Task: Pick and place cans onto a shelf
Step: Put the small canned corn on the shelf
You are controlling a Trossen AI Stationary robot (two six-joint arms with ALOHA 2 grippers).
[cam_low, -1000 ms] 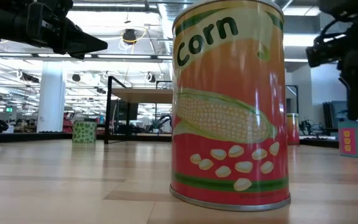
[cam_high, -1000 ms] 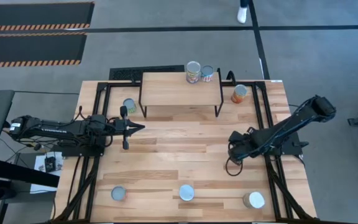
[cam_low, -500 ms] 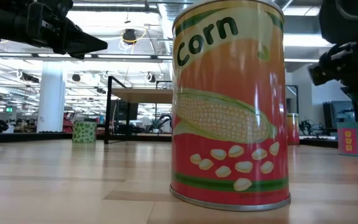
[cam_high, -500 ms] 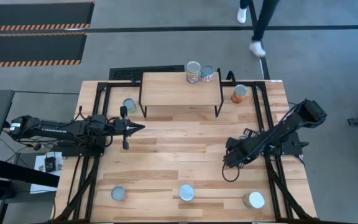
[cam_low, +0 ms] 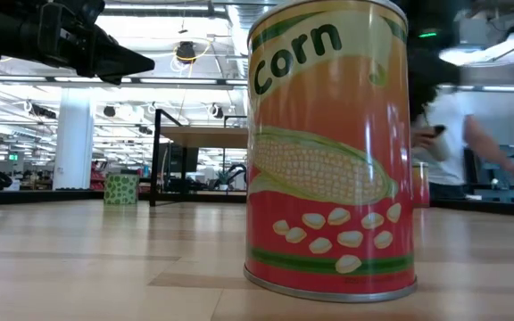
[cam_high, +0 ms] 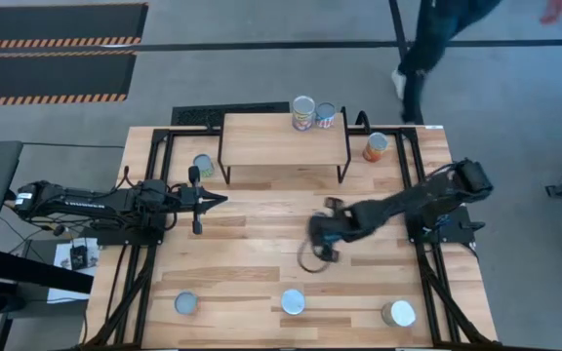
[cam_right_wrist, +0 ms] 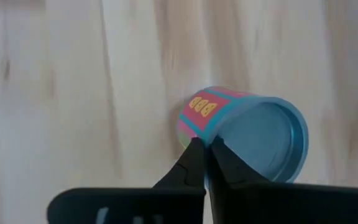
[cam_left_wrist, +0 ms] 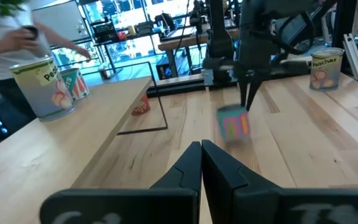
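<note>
Shelf: the shelf (cam_high: 283, 137) stands at the table's far edge, two cans on its right end, one tall (cam_high: 303, 112), one shorter (cam_high: 326, 116), side by side.
Orange can: an orange-labelled can (cam_high: 376, 147) sits on the table (cam_high: 261, 234) just right of the shelf.
Left can: a can (cam_high: 203, 166) sits beside the shelf's left legs.
Near row: three cans along the near edge, left (cam_high: 186, 304), middle (cam_high: 293, 302), right (cam_high: 397, 313).
Left gripper: the left gripper (cam_high: 206, 201) rests over the table's left side, near the left can.
Right gripper: the right gripper (cam_high: 322, 234) reaches out over the table's middle.
Person: legs (cam_high: 425, 49) cross the floor beyond the table.
</note>
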